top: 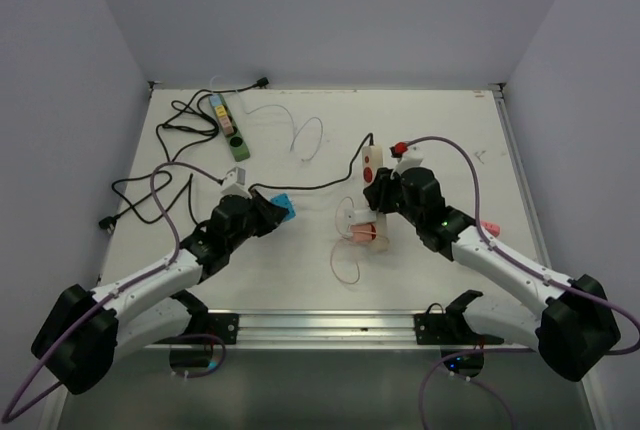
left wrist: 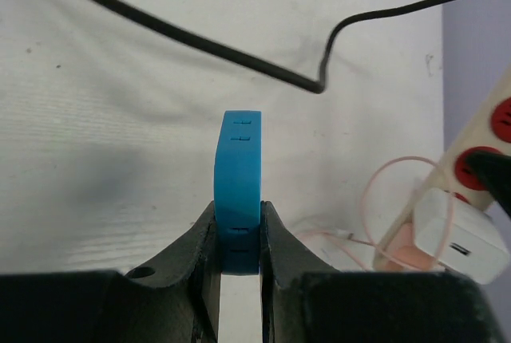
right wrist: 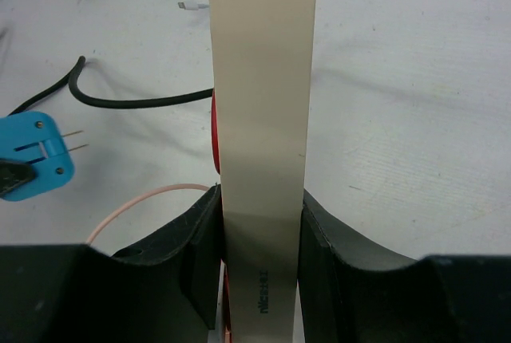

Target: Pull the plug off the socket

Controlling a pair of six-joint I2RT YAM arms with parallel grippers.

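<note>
At the table's point(top: 450, 130) left edge, black cables point(top: 150, 185) lie in loose loops. A green power strip point(top: 228, 125) lies toward the back-left corner.

Next over, the left gripper point(top: 270, 212) is nearly closed, pinching the blue plug point(top: 286, 206) btwn its fingers. In the L wrist view the fingers point(left wrist: 204, 239) clamp the plug's point(left wrist: 238, 175) lower end, and the plug body stands up past the tips. The R wrist view shows the plug point(right wrist: 32, 155) w/ both metal prongs bare. They point toward the strip but are apart from it, so the plug is out of the socket.

A black cable point(left wrist: 184, 40) runs across the table beyond the plug.

Centre-right, the beige power strip point(top: 372, 160) w/ red sockets is gripped by the right gripper point(top: 377, 184). Its jaws are closed partway onto the strip's point(right wrist: 263, 112) body, one finger point(right wrist: 200, 255) on each side. The strip is lifted up off the table.

A white charger point(top: 358, 218) sits at the strip's near end. A thin pink cable point(top: 345, 260) curls from it toward the near edge.
</note>
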